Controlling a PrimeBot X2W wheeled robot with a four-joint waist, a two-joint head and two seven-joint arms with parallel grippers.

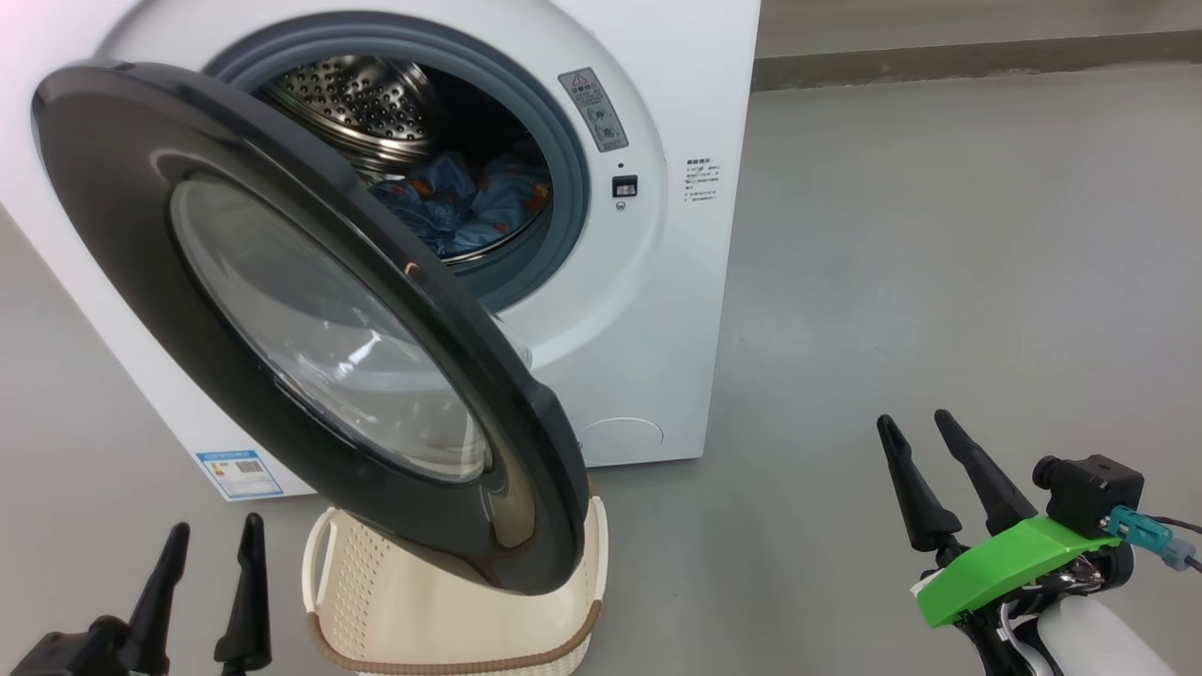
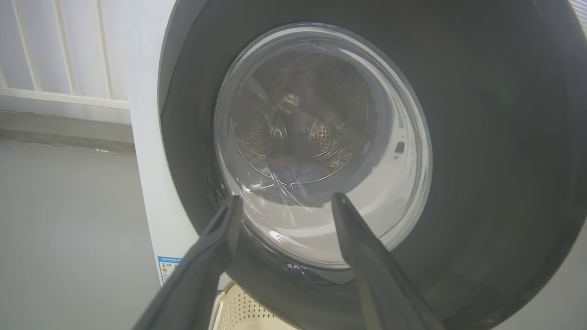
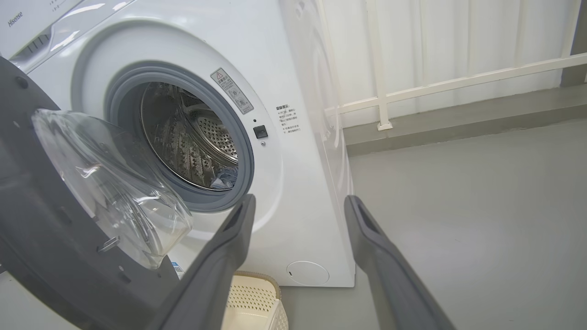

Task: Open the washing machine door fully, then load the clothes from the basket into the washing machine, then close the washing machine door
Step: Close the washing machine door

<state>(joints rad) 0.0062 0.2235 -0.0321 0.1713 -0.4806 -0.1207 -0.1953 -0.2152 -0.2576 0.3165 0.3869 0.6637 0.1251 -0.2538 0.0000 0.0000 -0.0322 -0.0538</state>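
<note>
Mia: Where is the washing machine door (image 1: 310, 319)?

Ben: Right in front of the left claw (image 1: 214, 528), a bit up and to its right. It hangs half open. The right claw (image 1: 913, 420) is far off past the door's other side, over bare floor (image 1: 939, 235).

Mia: Are the claws holding anything?

Ben: No. Both have their fingers (image 1: 161, 582) spread apart, with nothing between them.

Mia: And the clothes (image 1: 470, 202)?

Ben: Inside the washing machine (image 1: 657, 235), past the door from the left claw, low in the drum (image 1: 366, 99). The basket (image 1: 376, 601) sits just beside the left claw, on its right, under the door's low edge. The part I can see looks empty.

Mia: So I think shutting the door is the job now. How do we do it well?

Ben: I would use the left claw, since it is closest. Push on the black ring (image 1: 122, 216), not the glass (image 1: 357, 376), out near the edge far from the hinge. Go slow, and push until the door sits flat on the machine. First look that no cloth hangs over the grey rubber ring (image 1: 563, 188).

Mia: Let's count!

Ben: One machine, one door, one basket. Two claws, two fingers each. The clothes are one blue heap. I cannot tell how many pieces.
</note>
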